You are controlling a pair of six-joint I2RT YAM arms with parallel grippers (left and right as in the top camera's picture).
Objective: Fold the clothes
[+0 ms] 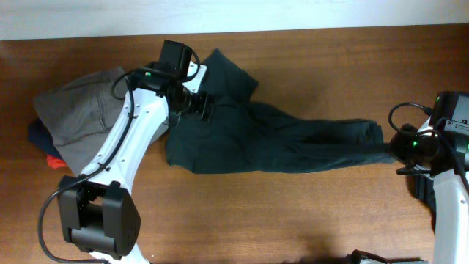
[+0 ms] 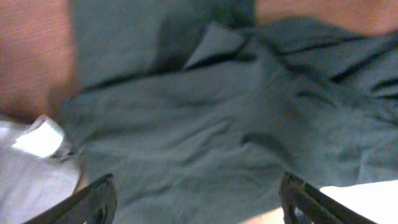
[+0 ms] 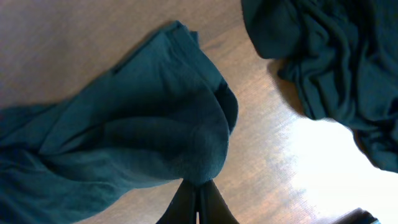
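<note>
Plainly, we see the dark green T-shirt (image 1: 271,139) lying across the middle of the wooden table (image 1: 293,220), its body bunched toward the left and one long part drawn out to the right. Our left gripper (image 1: 204,108) hangs over the shirt's upper left part. In the left wrist view its fingers (image 2: 99,202) stand wide apart at the two lower corners, with only rumpled green cloth (image 2: 205,124) beneath them and nothing between them. Our right gripper (image 1: 396,150) sits at the shirt's far right end. In the right wrist view its fingertips (image 3: 198,202) are pressed together on the rounded edge of the green fabric (image 3: 124,130), pinching it. A grey garment (image 1: 77,117) is heaped at the table's left edge, just beside the left arm, with bits of dark blue and red cloth showing under it. A white label (image 2: 40,137) shows on pale cloth at the left of the left wrist view. Another dark bundle of fabric (image 3: 336,56) lies near the right gripper, apart from the shirt.
</note>
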